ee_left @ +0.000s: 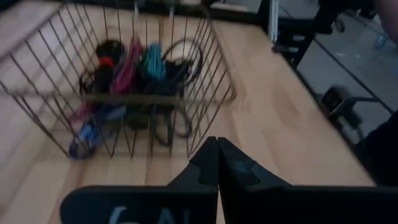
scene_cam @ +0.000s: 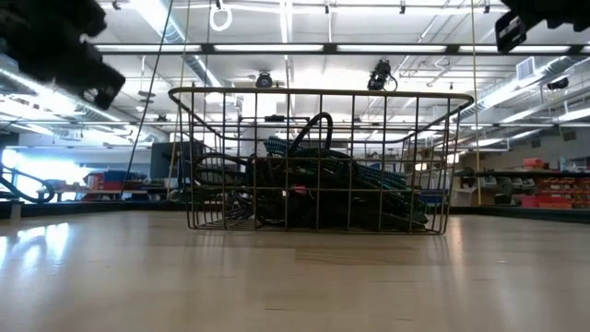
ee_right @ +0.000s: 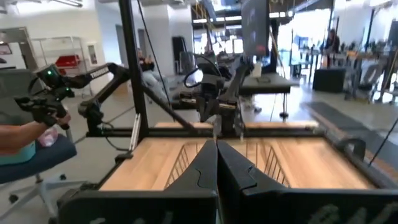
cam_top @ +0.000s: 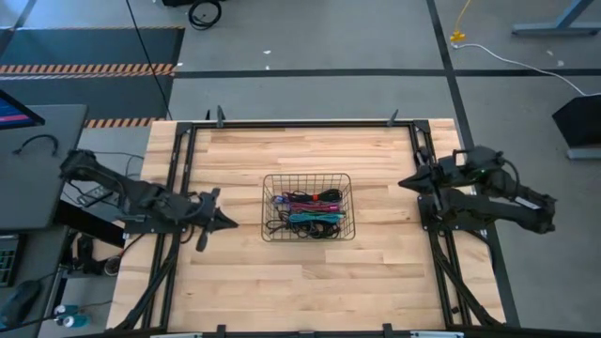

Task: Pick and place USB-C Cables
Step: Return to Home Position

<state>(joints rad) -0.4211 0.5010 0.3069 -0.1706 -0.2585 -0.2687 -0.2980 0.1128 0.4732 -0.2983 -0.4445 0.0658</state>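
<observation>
A wire mesh basket (cam_top: 307,207) stands at the middle of the wooden table. Inside it lie the USB-C cables (cam_top: 307,210), a tangle of black, magenta, teal and blue coils (ee_left: 127,81). My left gripper (cam_top: 231,223) is shut, left of the basket with a gap between them, its tips pointing at the basket (ee_left: 134,87). My right gripper (cam_top: 404,183) is shut near the table's right edge, pointing level toward the basket from farther off. Neither holds anything.
Black frame rails (cam_top: 178,160) run along the table's left, right and far edges. In the right wrist view a person's arm (ee_right: 22,134) holding a controller shows beyond the table's left side. Bare wood lies in front of the basket (scene_cam: 295,277).
</observation>
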